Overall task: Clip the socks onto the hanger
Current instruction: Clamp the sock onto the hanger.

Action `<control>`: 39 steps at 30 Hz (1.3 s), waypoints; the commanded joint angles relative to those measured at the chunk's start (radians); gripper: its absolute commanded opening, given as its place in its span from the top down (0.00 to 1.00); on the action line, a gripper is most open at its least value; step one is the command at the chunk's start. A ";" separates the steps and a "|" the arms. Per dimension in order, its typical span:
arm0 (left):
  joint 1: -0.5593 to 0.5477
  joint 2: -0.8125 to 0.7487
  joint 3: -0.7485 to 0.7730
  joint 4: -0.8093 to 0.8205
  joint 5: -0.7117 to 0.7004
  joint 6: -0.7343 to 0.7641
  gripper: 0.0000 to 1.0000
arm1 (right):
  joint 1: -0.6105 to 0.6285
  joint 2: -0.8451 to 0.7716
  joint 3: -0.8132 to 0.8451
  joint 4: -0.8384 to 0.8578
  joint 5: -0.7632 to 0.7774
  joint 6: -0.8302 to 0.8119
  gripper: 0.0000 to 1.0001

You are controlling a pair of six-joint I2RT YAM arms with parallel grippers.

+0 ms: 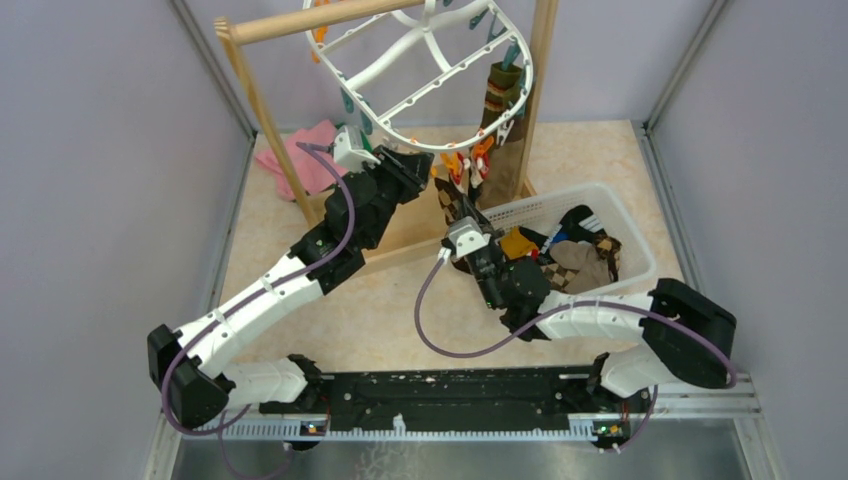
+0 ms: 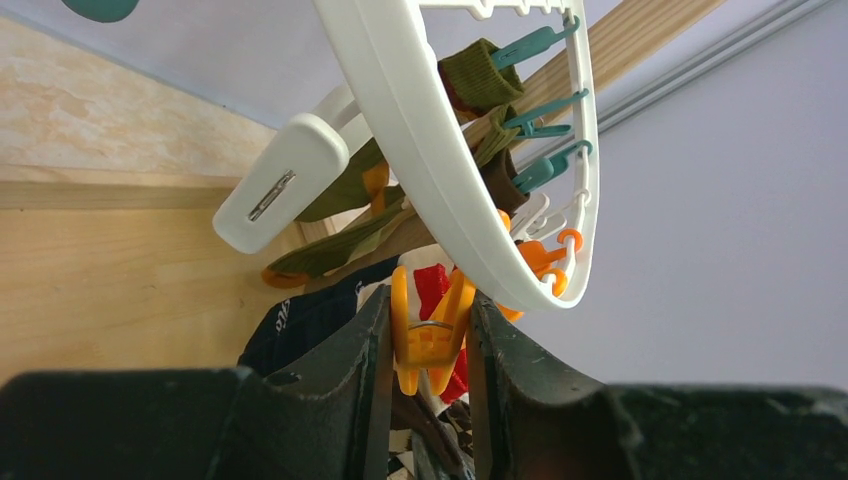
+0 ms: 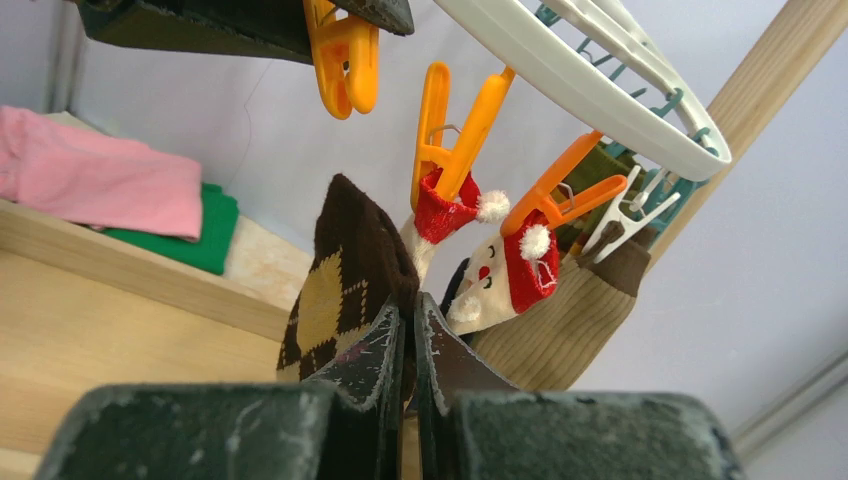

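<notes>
Black-and-white arms (image 1: 270,290) (purple cables (image 1: 420,325))

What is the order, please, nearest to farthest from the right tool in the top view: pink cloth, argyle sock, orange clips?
1. Argyle sock, pinched in the right tool.
2. Orange clips, hanging just beyond.
3. Pink cloth, far left corner.

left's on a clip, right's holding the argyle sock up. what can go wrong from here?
1. The argyle sock sits below the orange clip that the left gripper squeezes; the right gripper may miss its mouth on the lift.
2. The hanger looks free to swing, so a push could shift the clip.
3. Clipped Santa socks hang close by; the lift could snag them.
</notes>
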 commanded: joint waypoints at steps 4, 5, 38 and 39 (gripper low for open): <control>0.000 0.005 0.002 -0.060 -0.019 -0.012 1.00 | 0.011 -0.081 0.022 -0.247 -0.036 0.206 1.00; 0.000 0.005 0.003 -0.064 -0.018 -0.012 1.00 | 0.011 -0.083 0.028 -0.275 -0.044 0.222 1.00; 0.008 -0.031 -0.043 0.022 0.052 0.146 1.00 | -0.139 -0.347 0.098 -0.729 -0.509 0.491 1.00; 0.009 -0.032 -0.044 0.024 0.056 0.152 1.00 | -0.143 -0.345 0.111 -0.745 -0.514 0.491 1.00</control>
